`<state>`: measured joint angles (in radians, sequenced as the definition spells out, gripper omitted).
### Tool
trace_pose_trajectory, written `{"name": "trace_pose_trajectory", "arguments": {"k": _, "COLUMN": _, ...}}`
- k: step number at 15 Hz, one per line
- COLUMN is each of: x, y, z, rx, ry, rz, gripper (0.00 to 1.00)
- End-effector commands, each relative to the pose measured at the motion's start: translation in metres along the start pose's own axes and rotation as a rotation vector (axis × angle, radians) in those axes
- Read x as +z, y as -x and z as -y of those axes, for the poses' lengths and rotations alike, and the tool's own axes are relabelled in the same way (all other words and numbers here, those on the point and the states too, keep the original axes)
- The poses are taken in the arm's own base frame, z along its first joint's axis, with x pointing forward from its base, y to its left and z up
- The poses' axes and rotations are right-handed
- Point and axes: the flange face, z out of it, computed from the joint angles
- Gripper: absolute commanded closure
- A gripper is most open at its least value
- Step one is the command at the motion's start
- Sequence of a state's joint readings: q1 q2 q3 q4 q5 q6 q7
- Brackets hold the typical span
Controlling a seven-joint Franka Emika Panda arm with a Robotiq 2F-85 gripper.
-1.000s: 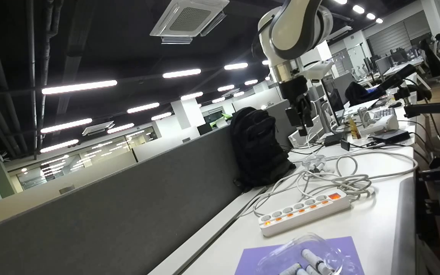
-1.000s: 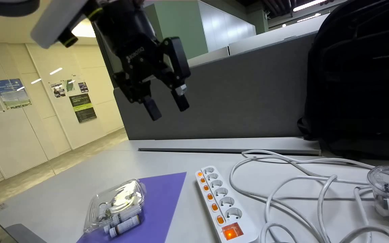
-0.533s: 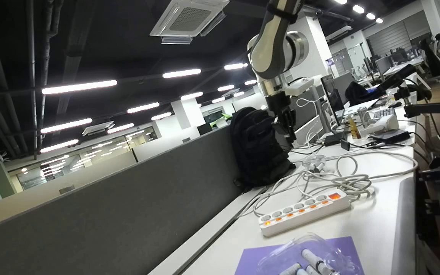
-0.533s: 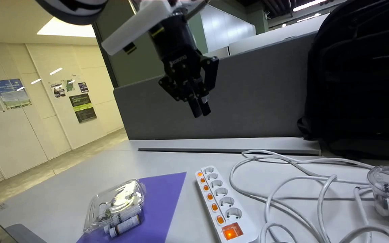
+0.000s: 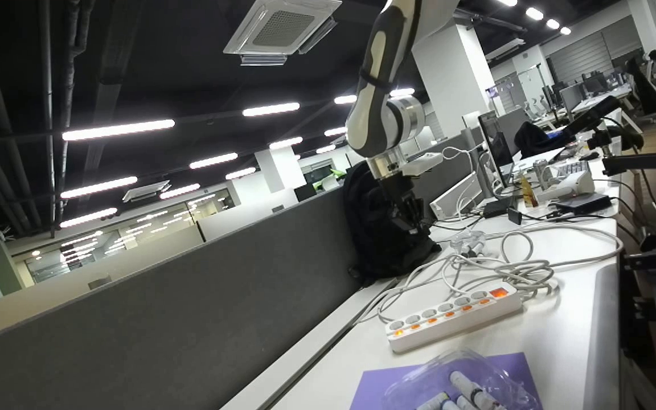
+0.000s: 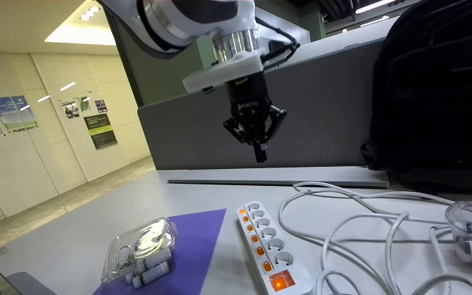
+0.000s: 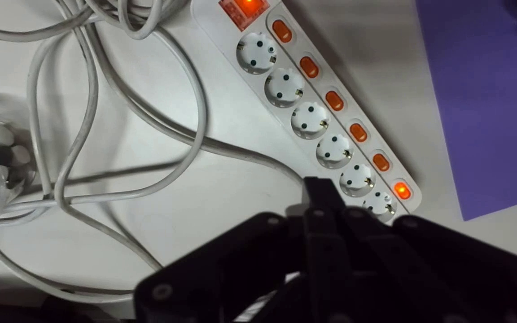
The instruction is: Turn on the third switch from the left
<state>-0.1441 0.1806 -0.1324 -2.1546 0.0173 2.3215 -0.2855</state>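
Gripper (image 6: 260,155) had dropped toward four o'clock since the earlier frame, in an exterior view; jaws met, holding nothing. Well apart at six o'clock lay the power strip (image 6: 268,248); which of its orange switches (image 7: 334,101) counted as third was unclear. Probably light, stiff and slide-prone, it likely needed firm pressing on the switch, not grasping.

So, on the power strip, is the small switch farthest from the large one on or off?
On: in the wrist view, that small switch glows brightly.
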Motion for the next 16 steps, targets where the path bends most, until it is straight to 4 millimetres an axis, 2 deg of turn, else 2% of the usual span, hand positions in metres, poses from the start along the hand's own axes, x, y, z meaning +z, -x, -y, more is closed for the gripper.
{"name": "trace_pose_trajectory", "arguments": {"k": 1, "x": 0.034, "y": -0.026, "z": 0.004, "rx": -0.051, "ry": 0.015, "rz": 0.078, "gripper": 1.00}}
{"name": "trace_pose_trajectory", "arguments": {"k": 6, "x": 0.082, "y": -0.028, "z": 0.029, "rx": -0.174, "ry": 0.059, "rz": 0.203, "gripper": 1.00}}
{"name": "trace_pose_trajectory", "arguments": {"k": 9, "x": 0.091, "y": -0.021, "z": 0.034, "rx": -0.179, "ry": 0.054, "rz": 0.207, "gripper": 0.99}}
{"name": "trace_pose_trajectory", "arguments": {"k": 12, "x": 0.091, "y": -0.021, "z": 0.038, "rx": -0.194, "ry": 0.057, "rz": 0.214, "gripper": 1.00}}
{"name": "trace_pose_trajectory", "arguments": {"k": 16, "x": 0.103, "y": -0.027, "z": 0.054, "rx": -0.227, "ry": 0.160, "rz": 0.144, "gripper": 1.00}}
